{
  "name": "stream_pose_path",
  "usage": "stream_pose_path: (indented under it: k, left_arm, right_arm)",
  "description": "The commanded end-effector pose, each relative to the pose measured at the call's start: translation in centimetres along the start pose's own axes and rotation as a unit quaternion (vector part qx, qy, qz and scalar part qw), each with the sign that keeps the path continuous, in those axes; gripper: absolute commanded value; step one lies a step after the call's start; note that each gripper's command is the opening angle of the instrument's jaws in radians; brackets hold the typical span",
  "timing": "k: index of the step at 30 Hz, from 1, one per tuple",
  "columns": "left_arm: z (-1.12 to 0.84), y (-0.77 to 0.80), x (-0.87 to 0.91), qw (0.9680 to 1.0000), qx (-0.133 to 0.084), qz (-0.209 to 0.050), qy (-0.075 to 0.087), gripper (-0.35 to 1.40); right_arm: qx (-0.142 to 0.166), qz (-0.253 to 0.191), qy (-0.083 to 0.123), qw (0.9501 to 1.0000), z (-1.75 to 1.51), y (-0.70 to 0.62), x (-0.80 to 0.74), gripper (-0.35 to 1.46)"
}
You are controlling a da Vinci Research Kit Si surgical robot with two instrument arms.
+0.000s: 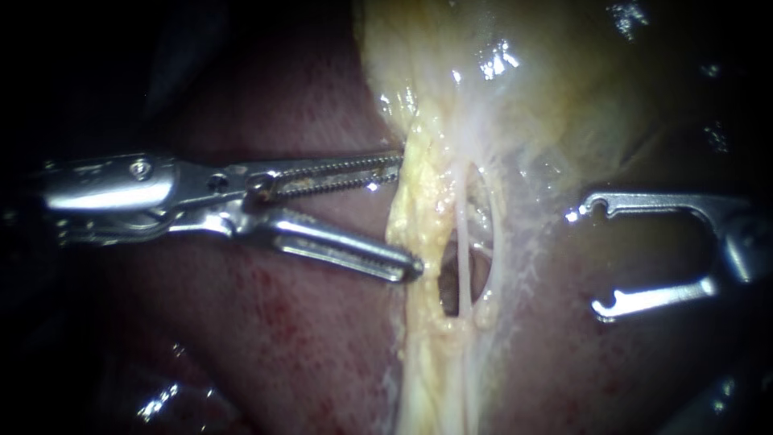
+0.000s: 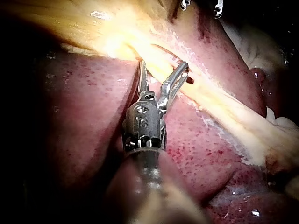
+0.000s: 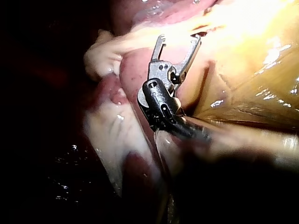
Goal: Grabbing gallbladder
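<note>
Through the endoscope, the left instrument (image 1: 407, 217) reaches in across the dark red liver (image 1: 282, 346). Its toothed jaws are spread fairly wide, both tips right at the edge of a yellow band (image 1: 419, 354) of fatty tissue that runs down over the liver. The pale, glistening gallbladder (image 1: 515, 89) lies at the upper end of that band. Thin whitish tubes (image 1: 465, 258) cross a small gap in the band just past the lower jaw. The right instrument (image 1: 596, 256) waits on the band's far side, jaws wide apart, holding nothing and clear of the tissue.

From the left wrist camera, the left instrument's jaws straddle the near edge of the band where it meets the liver. A gap shows between them and nothing is pinched.

From the right wrist camera, the right instrument's jaws gape open ahead of the bright yellow tissue. I cannot tell whether they touch it.

To my eye this is the approach, just before the grab. Next the left jaws need to push a little further onto the tissue and close, keeping clear of the tubes.
</note>
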State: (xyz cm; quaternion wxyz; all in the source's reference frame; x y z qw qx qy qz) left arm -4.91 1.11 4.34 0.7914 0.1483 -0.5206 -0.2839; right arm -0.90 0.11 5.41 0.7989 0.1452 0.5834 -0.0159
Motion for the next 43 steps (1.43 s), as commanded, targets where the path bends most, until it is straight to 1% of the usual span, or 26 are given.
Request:
stream_pose_path:
  k: [1, 4, 9, 10, 15, 17, 23, 43]
  left_arm:
    - [-0.01, 0.0, 0.0, 1.0, 0.001, -0.002, 0.0, 0.47]
    - [-0.02, 0.0, 0.0, 1.0, 0.001, -0.008, -0.001, 0.32]
    - [-0.01, 0.01, 0.01, 0.9999, 0.0, -0.013, 0.002, 0.17]
    - [-0.01, 0.01, 0.01, 0.9999, 0.0, -0.016, 0.002, 0.07]
    - [0.0, 0.04, 0.03, 0.9997, 0.0, -0.022, 0.005, -0.18]
    - [0.0, 0.06, 0.04, 0.9997, 0.0, -0.022, 0.006, -0.35]
    - [-0.01, 0.1, 0.08, 0.9997, 0.0, -0.024, 0.008, -0.35]
    - [-0.03, 0.08, 0.07, 0.9997, 0.0, -0.024, 0.008, -0.35]
  right_arm:
    - [0.0, 0.0, 0.0, 1.0, 0.0, 0.0, 0.0, 0.6]
    - [0.0, 0.0, 0.0, 1.0, 0.0, 0.0, 0.0, 0.6]
    - [0.0, 0.0, 0.0, 1.0, 0.0, 0.0, -0.01, 0.6]
    - [0.0, 0.0, 0.0, 1.0, 0.0, 0.0, -0.01, 0.6]
    - [0.0, 0.0, 0.0, 1.0, 0.0, 0.0, -0.01, 0.6]
    - [0.0, 0.0, 0.0, 1.0, 0.0, 0.0, -0.01, 0.6]
    - [0.0, 0.0, 0.0, 1.0, 0.0, 0.0, -0.01, 0.6]
    - [0.0, 0.0, 0.0, 1.0, 0.0, 0.0, -0.01, 0.6]
